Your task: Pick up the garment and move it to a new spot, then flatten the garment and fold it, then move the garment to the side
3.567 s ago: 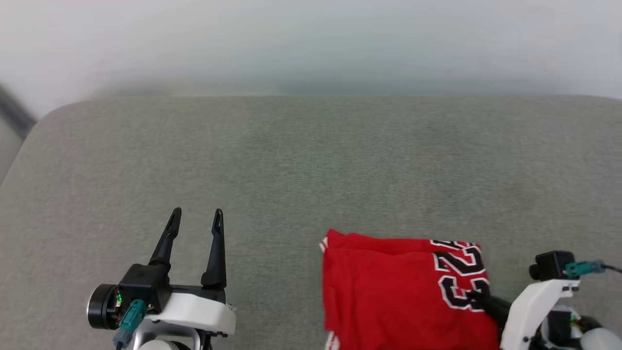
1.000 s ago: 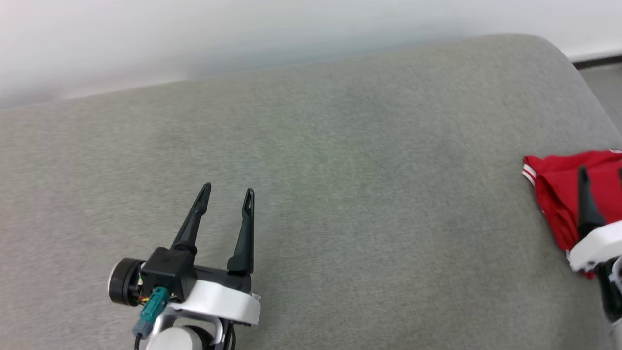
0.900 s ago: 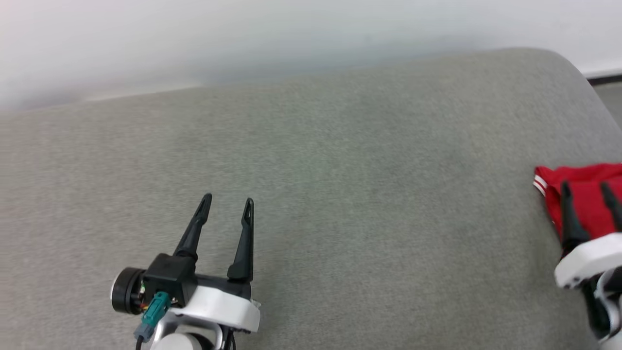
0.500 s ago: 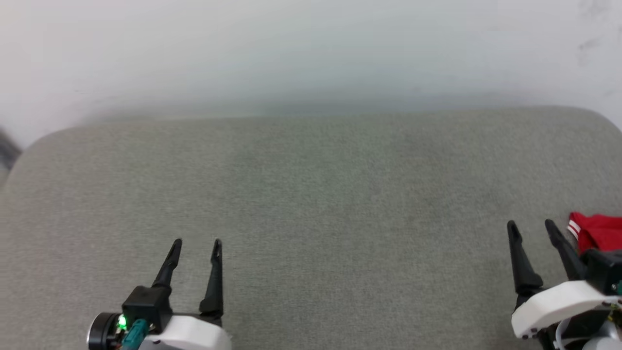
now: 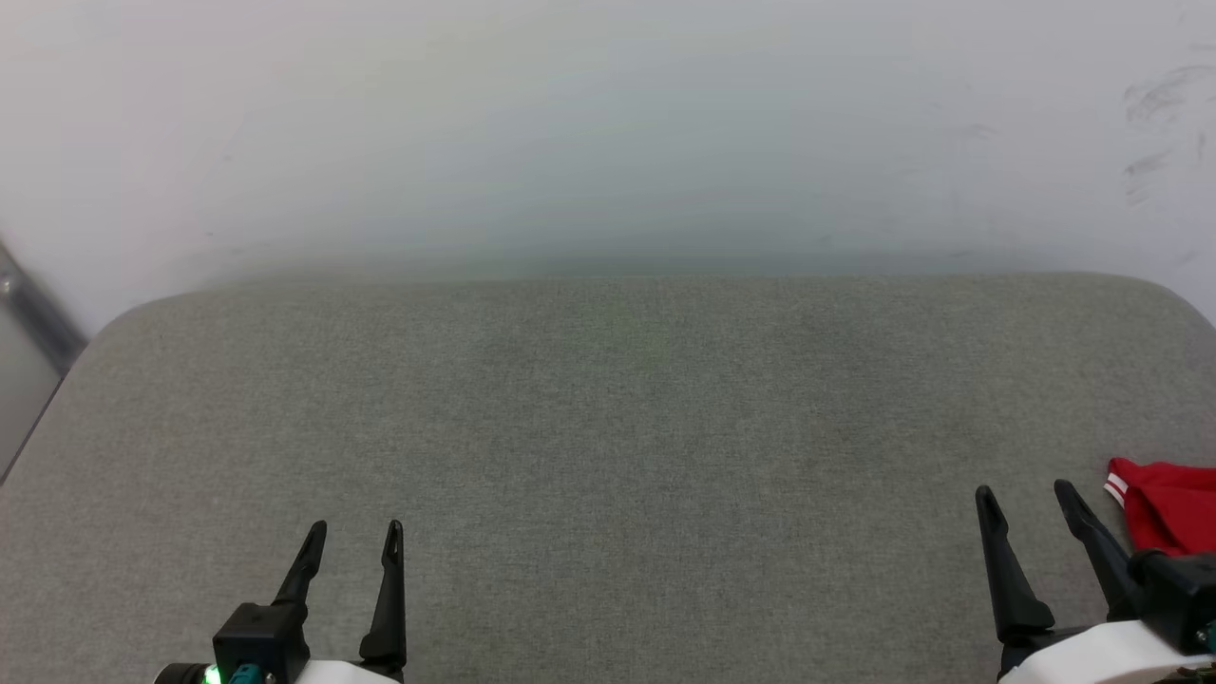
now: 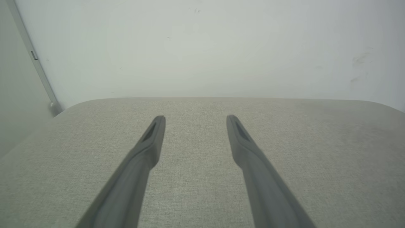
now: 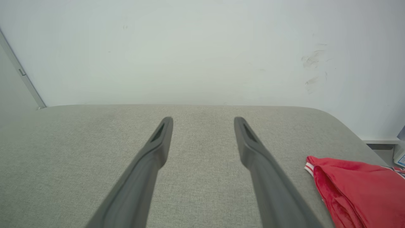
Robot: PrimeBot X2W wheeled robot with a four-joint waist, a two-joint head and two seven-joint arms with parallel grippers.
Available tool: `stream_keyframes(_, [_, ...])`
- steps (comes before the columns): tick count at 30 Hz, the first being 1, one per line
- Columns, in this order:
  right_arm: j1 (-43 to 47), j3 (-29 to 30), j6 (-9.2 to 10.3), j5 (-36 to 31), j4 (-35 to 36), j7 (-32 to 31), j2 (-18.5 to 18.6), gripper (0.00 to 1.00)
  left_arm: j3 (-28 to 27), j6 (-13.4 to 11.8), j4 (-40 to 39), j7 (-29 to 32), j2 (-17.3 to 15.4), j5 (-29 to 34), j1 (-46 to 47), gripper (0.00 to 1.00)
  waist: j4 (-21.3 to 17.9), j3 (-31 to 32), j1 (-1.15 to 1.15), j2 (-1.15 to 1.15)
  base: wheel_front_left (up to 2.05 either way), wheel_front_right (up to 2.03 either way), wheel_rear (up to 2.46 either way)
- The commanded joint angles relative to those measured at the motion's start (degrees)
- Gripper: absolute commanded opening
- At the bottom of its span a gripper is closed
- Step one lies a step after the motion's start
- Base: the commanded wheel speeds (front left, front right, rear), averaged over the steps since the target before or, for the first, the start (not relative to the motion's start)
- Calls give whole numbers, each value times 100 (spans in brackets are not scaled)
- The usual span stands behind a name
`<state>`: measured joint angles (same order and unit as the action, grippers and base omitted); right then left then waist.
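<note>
Red jersey [image 5: 1164, 508], apparently folded, lies at the right edge of the grey cushion [image 5: 608, 427] just beside the right gripper [image 5: 1023, 490]; it and the left gripper [image 5: 356, 525] stand spread and empty, so the task looks essentially complete.

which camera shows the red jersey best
The right wrist view: the garment lies at its lower right, red cloth with its striped trim clear. The head view catches a small red corner at its right edge.

head camera looks down on the grey cushion [image 5: 608, 427], wall [image 5: 608, 123] across frame top; both wrist cameras sit low and close, facing that same wall and cushion.
</note>
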<state>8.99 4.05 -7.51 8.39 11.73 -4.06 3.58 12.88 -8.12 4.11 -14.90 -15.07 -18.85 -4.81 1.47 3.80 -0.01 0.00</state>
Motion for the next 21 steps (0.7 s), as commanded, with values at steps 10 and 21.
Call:
stream_keyframes(10, [271,-53,3,-61,383,-163,-67,100,-95,152,98,-38,76,83,-111,100,-73,83,1,0,0,0,0])
stream_keyframes(21, [221,-80,3,-81,401,-158,-76,100,-134,223,172,-34,152,148,-90,100,-53,67,1,0,0,0,0])
